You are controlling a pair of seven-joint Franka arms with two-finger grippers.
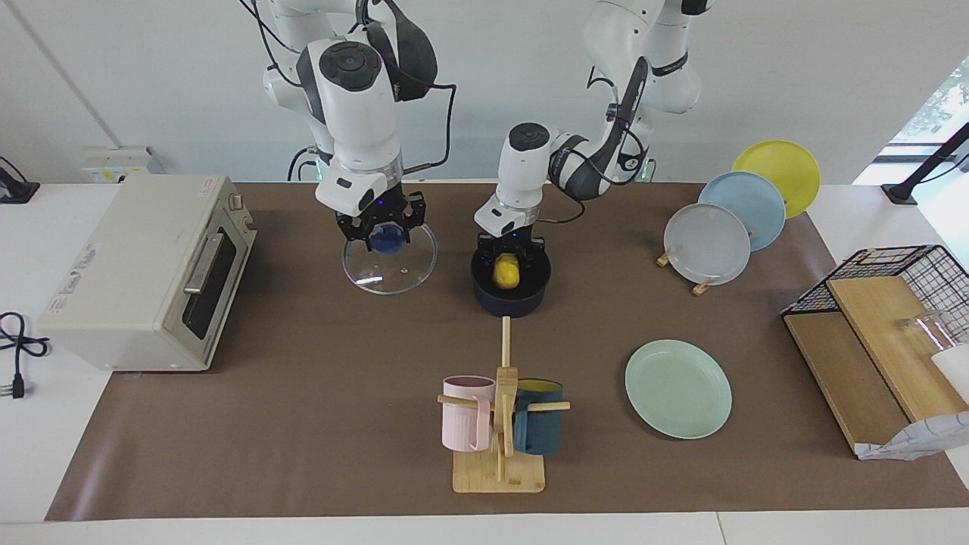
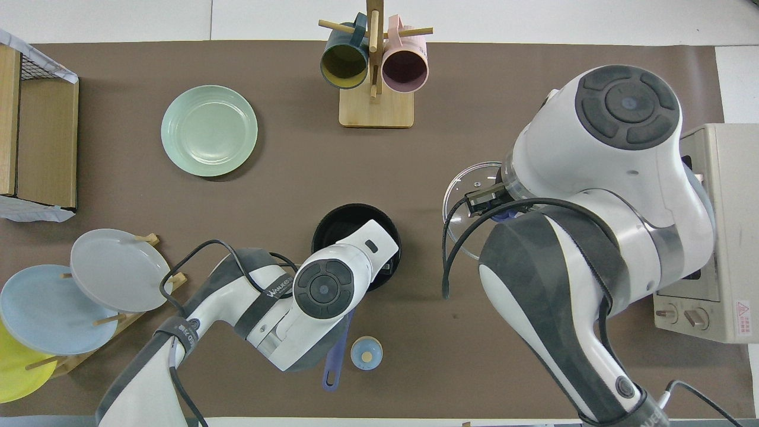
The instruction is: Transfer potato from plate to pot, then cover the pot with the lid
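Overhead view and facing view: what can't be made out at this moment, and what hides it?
- Potato: hidden in the overhead view by the left arm's wrist over the pot.
- Left claw: facing view doesn't show whether it has let go of the potato.
- Right claw and lid knob: overhead, covered by the right arm.
- Pot handle: overhead, partly under the left arm; not visible facing.

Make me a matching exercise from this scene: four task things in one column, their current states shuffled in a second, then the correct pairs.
Things:
1. potato
2. plate
3. lid
4. pot

States:
A. bare, on the table mat
B. under the left gripper
C. inside the pot
D. knob gripped by the right gripper

Pairs: 1-C, 2-A, 3-D, 4-B
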